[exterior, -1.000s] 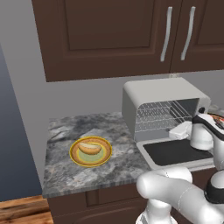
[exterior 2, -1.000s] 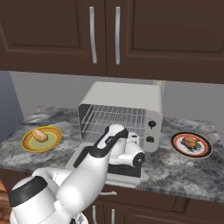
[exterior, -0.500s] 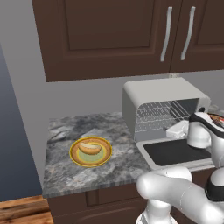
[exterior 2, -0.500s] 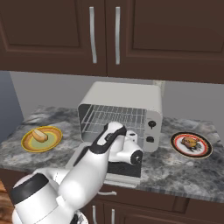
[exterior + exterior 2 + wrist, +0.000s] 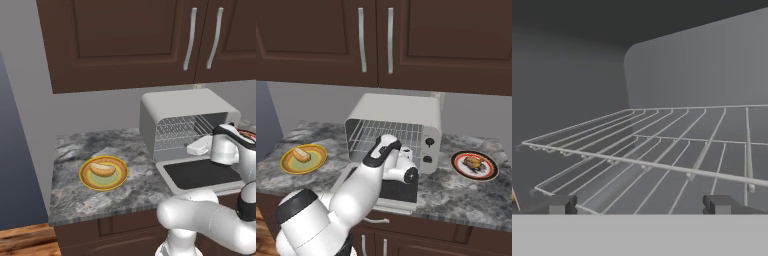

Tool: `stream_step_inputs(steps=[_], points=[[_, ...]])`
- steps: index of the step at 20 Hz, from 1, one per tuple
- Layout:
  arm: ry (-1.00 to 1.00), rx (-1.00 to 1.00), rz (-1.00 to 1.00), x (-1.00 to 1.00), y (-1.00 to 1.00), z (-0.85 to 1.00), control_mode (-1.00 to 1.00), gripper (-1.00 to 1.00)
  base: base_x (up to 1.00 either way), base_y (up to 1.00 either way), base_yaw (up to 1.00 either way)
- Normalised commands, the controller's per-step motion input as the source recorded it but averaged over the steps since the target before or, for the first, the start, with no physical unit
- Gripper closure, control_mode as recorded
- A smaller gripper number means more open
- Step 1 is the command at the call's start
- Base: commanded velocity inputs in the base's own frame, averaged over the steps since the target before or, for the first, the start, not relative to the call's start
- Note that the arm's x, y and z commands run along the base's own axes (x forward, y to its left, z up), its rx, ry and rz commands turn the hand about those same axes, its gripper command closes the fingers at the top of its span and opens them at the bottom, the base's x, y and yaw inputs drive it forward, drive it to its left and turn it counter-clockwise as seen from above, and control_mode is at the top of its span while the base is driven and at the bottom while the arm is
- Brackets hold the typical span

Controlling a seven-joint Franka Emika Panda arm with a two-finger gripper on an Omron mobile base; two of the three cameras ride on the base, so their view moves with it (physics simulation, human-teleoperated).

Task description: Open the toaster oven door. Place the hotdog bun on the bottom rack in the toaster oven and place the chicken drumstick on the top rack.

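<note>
**At the oven mouth: door down, fingers spread and empty**

At the oven mouth, gripper (image 5: 640, 206) hangs with its fingers spread wide, holding nothing. It looks straight into the cavity, likely lined up just after dropping the door. Door (image 5: 200, 173) lies flat towards the base: grey frame, dark glass pane, now a shelf in front of the opening.

Past the tips: top rack (image 5: 662, 150) and bottom rack (image 5: 612, 187), thin silver wire grids, both bare. Smooth grey walls behind.

Oven (image 5: 406, 112) is a boxy light-grey shell with rounded corners and two dark knobs at front right.

Further out on the speckled granite counter (image 5: 75, 195): bun (image 5: 102, 170), tan and oblong, on a yellow plate (image 5: 86, 178) far left. Drumstick (image 5: 473, 162), brown and lumpy, on a dark-rimmed plate (image 5: 488, 172) right of the oven. Both untouched, so loading hasn't started.
</note>
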Motion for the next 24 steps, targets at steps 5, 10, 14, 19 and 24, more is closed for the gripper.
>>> stream_step_inputs(steps=[5,10,14,19,24], points=[[0.01,0.00,0.00,0.02,0.00,-0.21,-1.00,-1.00,0.00,0.00,0.00],[0.02,0.02,0.00,0.08,0.00,-0.08,-1.00,-1.00,0.00,0.00,0.00],[0.02,0.03,0.00,0.12,0.01,-0.12,-1.00,-1.00,0.00,0.00,0.00],[0.01,0.03,0.00,0.17,0.05,-0.18,-1.00,-1.00,0.00,0.00,0.00],[0.02,0.03,0.00,0.04,0.01,-0.30,-1.00,-1.00,0.00,0.00,0.00]])
